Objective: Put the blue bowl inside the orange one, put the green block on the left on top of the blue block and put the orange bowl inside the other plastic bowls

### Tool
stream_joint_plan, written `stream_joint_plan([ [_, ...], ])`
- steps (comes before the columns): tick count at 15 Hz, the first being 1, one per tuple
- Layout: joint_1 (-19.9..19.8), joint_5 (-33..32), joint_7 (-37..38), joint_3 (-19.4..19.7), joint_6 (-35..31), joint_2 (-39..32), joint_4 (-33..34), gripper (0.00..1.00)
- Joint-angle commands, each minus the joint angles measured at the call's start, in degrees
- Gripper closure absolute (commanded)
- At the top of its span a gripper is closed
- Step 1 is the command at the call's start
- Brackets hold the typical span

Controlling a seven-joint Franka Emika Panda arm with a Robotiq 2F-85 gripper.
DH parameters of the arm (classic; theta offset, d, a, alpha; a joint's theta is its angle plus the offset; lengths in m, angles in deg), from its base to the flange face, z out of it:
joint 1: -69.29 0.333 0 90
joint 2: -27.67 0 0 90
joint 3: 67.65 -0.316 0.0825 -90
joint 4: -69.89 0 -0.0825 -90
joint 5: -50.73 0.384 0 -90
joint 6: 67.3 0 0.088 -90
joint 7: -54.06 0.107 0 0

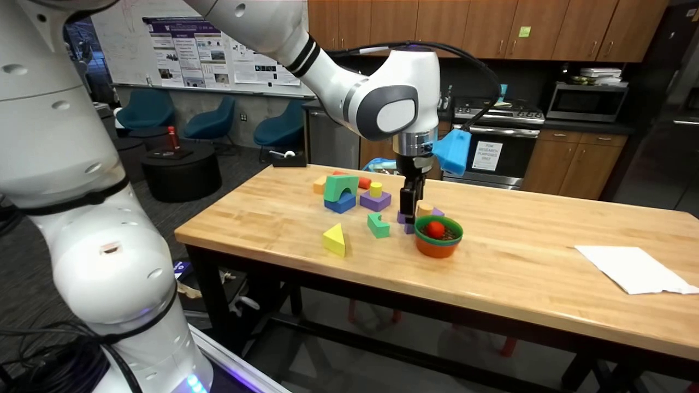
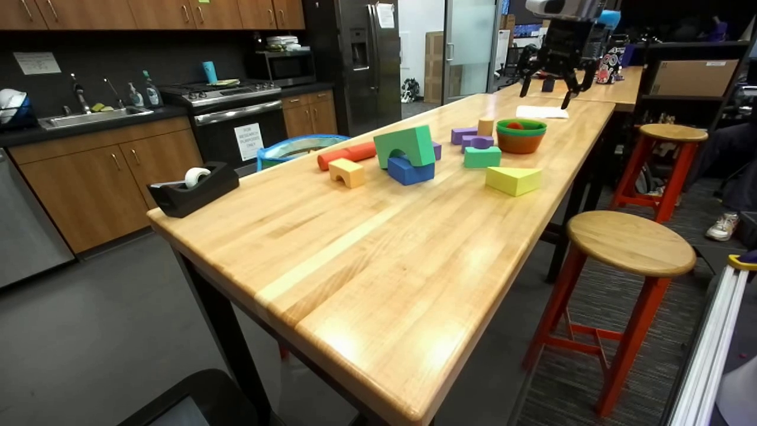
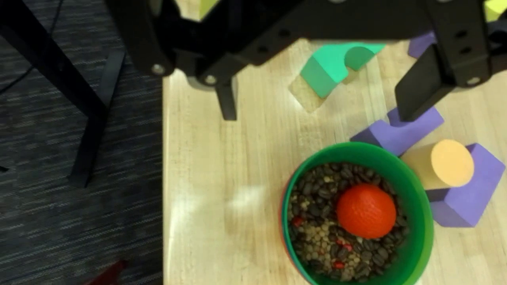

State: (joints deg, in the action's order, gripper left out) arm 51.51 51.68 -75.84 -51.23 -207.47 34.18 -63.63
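Nested plastic bowls (image 1: 435,251) stand upright: a smooth green bowl (image 3: 419,221) uppermost, a blue-green band (image 2: 520,132) showing beneath its rim, an orange-red bowl (image 2: 520,144) outermost. The green bowl holds dark beans (image 3: 324,193), pale round grains (image 3: 317,237) and a dimpled red ball (image 3: 366,211). Just beside the bowls are purple blocks (image 3: 475,190) and an upright tan cylinder (image 3: 451,163); a notched green block (image 2: 482,157) lies near. Farther from the bowls are a yellow wedge (image 2: 512,181) and a flat-topped green arch block (image 2: 412,142) resting across a blue block (image 2: 412,171). Near the bowls, the gripper (image 3: 319,114) hangs raised over the tabletop (image 1: 519,256), its fingers (image 3: 227,99) spread wide. A strip of pale wood divides the bowls from the tabletop's long edge; a broader grained stretch lies between them and a flat white sheet (image 1: 633,268).
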Motion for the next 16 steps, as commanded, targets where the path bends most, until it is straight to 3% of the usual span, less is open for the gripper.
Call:
stream_joint_plan([
  [1, 1.1, -4.1, -3.8, 0.8, 7.6, 6.3, -3.2, 0.00],
  [6, 1.5, -10.6, -8.9, 0.7, 17.7, 11.9, -5.5, 0.00],
  [11, 3.0, -16.5, -16.6, 0.1, 33.2, 14.9, -5.2, 0.00],
  [12, 3.0, -14.6, -14.1, 1.0, 29.1, 12.8, -4.6, 0.00],
  [16, 3.6, -15.6, -15.8, 0.9, 32.7, 13.7, -4.6, 0.00],
])
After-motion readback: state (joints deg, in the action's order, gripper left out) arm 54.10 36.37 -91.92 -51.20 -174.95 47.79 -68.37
